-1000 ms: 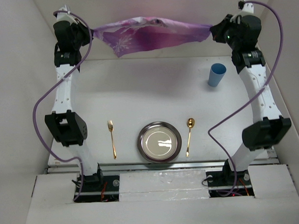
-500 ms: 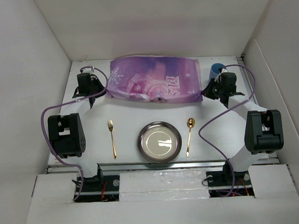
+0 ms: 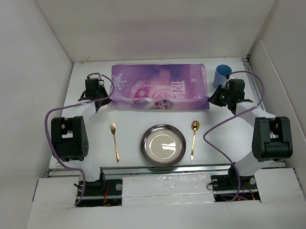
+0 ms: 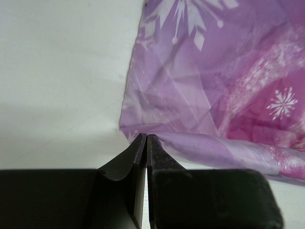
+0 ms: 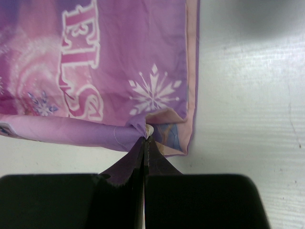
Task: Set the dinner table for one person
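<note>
Cloth spread flatter on dinner table, corners still pinched

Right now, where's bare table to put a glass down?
Free: the strip between cloth and plate, and right of the spoon, though a cable crosses it. Crowded: fork, plate, spoon in the near row; cup and right gripper beside the cloth's right edge.

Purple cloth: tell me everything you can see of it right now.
The cloth is thin purple-pink fabric printed with white snowflakes, a figure and lettering, with a pale border along its right edge. It lies spread nearly flat on the far part of the table, beyond the plate. Its near edge is rolled at both corners, where the shut left end effector and right end effector pinch it.
</note>
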Robot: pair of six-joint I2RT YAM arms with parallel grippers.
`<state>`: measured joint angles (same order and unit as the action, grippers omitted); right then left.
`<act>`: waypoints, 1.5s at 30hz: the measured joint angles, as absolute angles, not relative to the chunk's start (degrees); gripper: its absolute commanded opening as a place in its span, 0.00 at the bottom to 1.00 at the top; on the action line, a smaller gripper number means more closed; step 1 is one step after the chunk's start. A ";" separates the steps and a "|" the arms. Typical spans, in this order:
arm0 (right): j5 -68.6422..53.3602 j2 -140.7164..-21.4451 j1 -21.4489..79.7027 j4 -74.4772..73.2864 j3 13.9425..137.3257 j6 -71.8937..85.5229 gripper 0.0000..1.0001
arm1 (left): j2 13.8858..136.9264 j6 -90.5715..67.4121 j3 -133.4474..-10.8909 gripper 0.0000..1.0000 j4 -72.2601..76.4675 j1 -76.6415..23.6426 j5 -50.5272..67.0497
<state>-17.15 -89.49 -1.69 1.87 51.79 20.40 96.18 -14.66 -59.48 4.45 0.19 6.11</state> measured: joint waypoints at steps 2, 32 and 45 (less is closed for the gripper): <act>-16.93 -89.34 -1.89 1.58 50.43 20.56 0.00 | 95.98 -14.61 -59.48 0.00 2.35 -0.45 4.89; -12.58 -72.93 -7.27 0.16 40.99 25.23 0.42 | 77.28 -16.43 -58.00 0.46 -17.39 -1.04 0.05; -8.69 -63.72 21.67 1.76 37.30 25.50 0.00 | 63.64 -19.55 -52.95 0.00 -15.09 -2.24 10.09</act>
